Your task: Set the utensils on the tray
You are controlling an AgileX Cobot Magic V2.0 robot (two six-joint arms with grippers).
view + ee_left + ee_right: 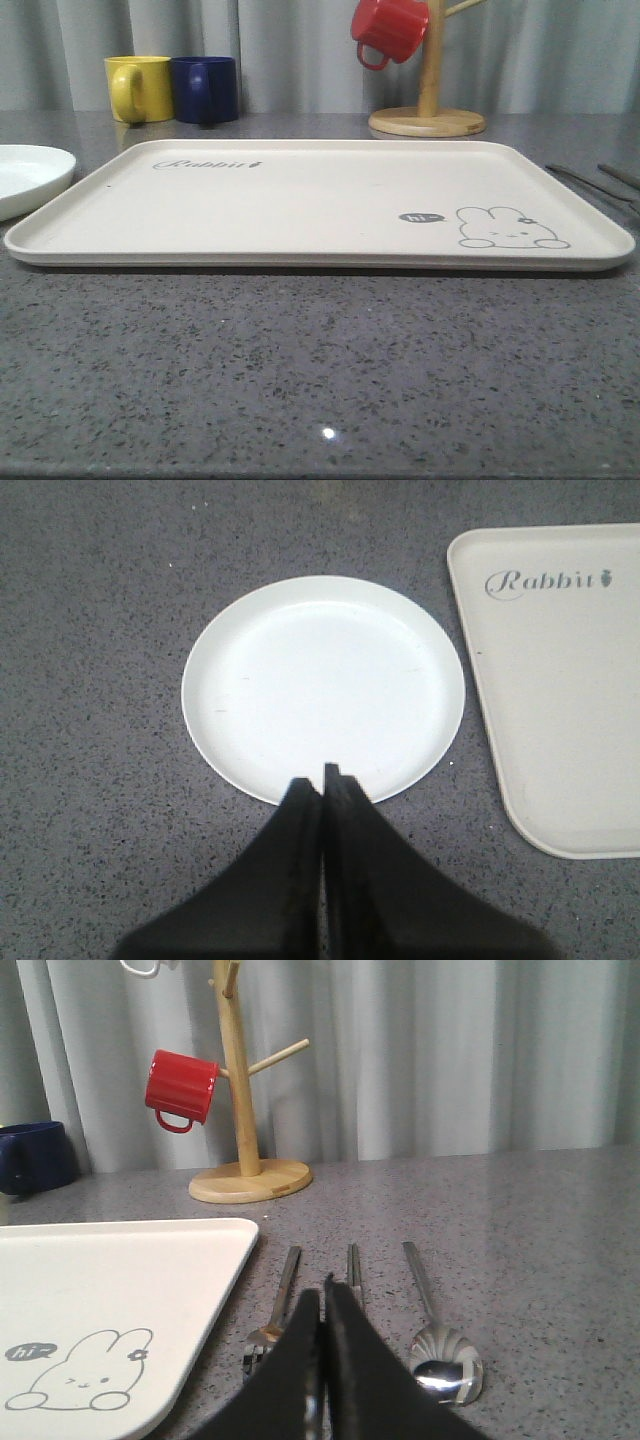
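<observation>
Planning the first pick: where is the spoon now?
In the right wrist view, the spoon lies on the grey table, right of the tray, to the right of the other two utensils.

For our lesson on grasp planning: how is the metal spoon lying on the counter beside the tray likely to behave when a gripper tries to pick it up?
The spoon looks like polished metal, so it is probably stiff but slippery between the fingers. It lies flat on the hard counter, leaving little to grip under. Its thin handle may pivot or skid if pushed.

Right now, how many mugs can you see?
4: a yellow mug and a blue mug side by side behind the tray, and a red mug and a white mug hanging on the wooden stand.
</observation>
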